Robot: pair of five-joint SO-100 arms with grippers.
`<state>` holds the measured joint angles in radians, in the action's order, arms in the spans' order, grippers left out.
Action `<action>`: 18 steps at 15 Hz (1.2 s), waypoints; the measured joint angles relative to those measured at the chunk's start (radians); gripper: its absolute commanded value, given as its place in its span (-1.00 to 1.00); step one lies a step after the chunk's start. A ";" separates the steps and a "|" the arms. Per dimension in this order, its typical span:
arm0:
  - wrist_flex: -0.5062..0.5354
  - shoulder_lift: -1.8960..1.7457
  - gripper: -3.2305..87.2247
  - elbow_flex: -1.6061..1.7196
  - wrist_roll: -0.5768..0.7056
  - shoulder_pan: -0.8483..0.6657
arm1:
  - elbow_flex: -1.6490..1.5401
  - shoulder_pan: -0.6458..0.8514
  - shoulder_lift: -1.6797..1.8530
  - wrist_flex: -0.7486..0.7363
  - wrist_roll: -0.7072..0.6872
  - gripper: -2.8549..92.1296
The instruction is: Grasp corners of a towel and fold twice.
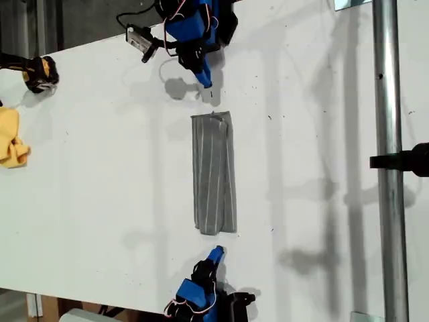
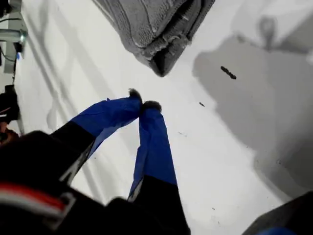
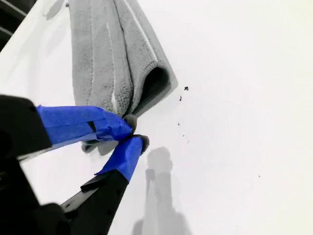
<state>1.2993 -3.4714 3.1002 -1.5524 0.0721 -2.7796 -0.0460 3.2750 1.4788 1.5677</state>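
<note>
Lying flat near the middle of the white table (image 1: pixel 100 174), the grey striped towel (image 1: pixel 214 174) is folded into a long narrow strip that runs between the two arms, one short end toward each. My first gripper (image 1: pixel 208 86) sits at the top of the exterior view, blue fingers pinched together with nothing between them. It is pointed at the nearer end of the strip but stands clear of it. In the first wrist view a band of bare table separates its tips (image 2: pixel 145 104) from the layered, slightly rumpled end of the towel (image 2: pixel 151 24). My second gripper (image 1: pixel 216 253) sits at the bottom of the exterior view, tips likewise closed and empty. In the second wrist view they (image 3: pixel 134 129) lie right against the looped fold at the towel's (image 3: pixel 98 63) end; whether they touch the cloth cannot be told. A small yellow cloth (image 1: pixel 10 137) lies well apart at the exterior view's left edge.
</note>
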 measured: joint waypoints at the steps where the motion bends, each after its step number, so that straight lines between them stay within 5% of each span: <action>1: 0.002 0.000 -0.89 0.000 0.000 -0.002 | 0.048 0.000 -0.058 -0.072 -0.054 -0.31; 6: 0.006 -0.002 -0.89 0.003 -0.006 0.000 | 0.476 0.017 -1.060 -0.296 -0.209 -0.17; 18: 0.025 -0.002 -0.90 0.000 -0.049 0.020 | 0.667 0.097 -1.623 -0.434 -0.215 -0.12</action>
<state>1.3238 -3.4729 3.1002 -1.6015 0.0920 -2.1123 0.0506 1.6521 1.0446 1.3530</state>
